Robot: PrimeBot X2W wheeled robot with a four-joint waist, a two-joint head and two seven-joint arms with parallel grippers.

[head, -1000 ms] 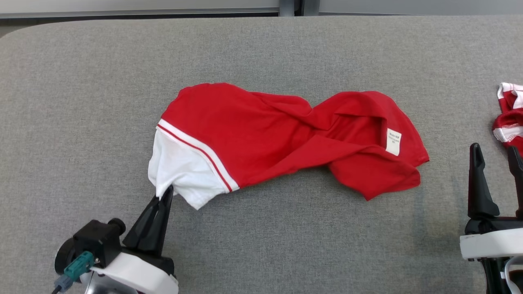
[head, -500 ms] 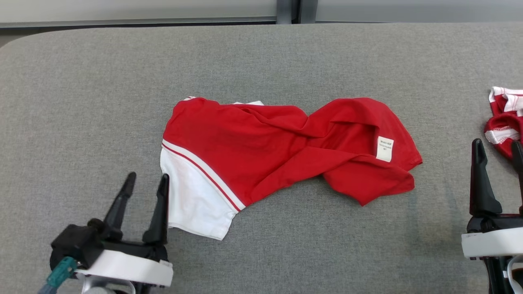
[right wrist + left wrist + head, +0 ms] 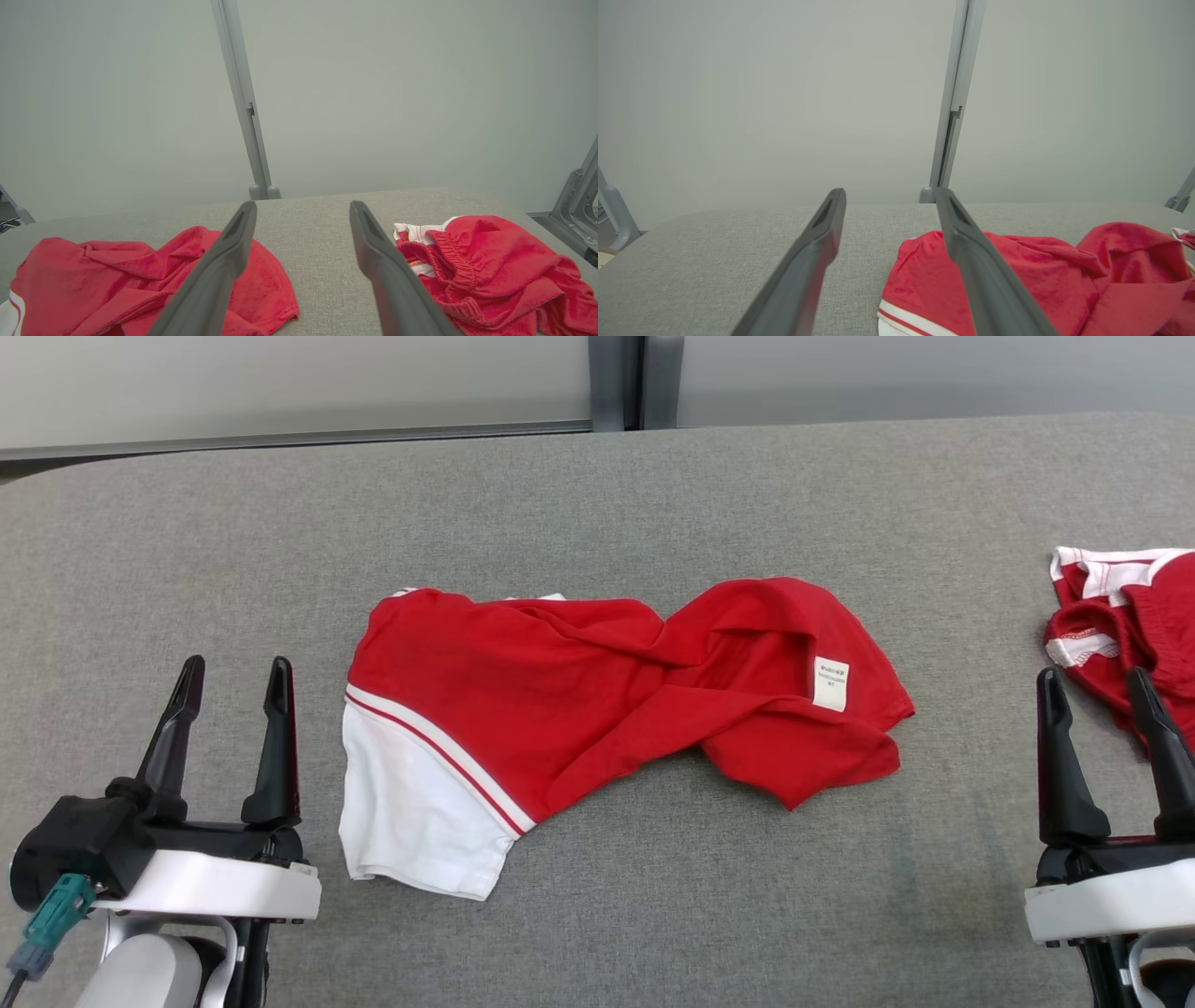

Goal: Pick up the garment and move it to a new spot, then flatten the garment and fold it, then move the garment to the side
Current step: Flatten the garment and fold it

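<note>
The garment (image 3: 597, 691) is a red shirt with a white sleeve end and a white label, lying crumpled in the middle of the grey table (image 3: 597, 495). It also appears in the left wrist view as the garment (image 3: 1017, 275) and in the right wrist view as the garment (image 3: 117, 275). My left gripper (image 3: 233, 667) stands open just left of the white sleeve, apart from it, with nothing between its fingers. My right gripper (image 3: 1092, 681) stands open at the lower right, empty, well right of the garment.
A second red and white piece of clothing (image 3: 1120, 616) lies bunched at the table's right edge, just beyond my right gripper, seen too as the clothing (image 3: 481, 261). A pale wall with a grey upright post (image 3: 616, 378) runs behind the table.
My left gripper has opened and let go of the white sleeve, then drawn back to the left. The sleeve has dropped flat. The camera has tilted, shifting the whole picture.
</note>
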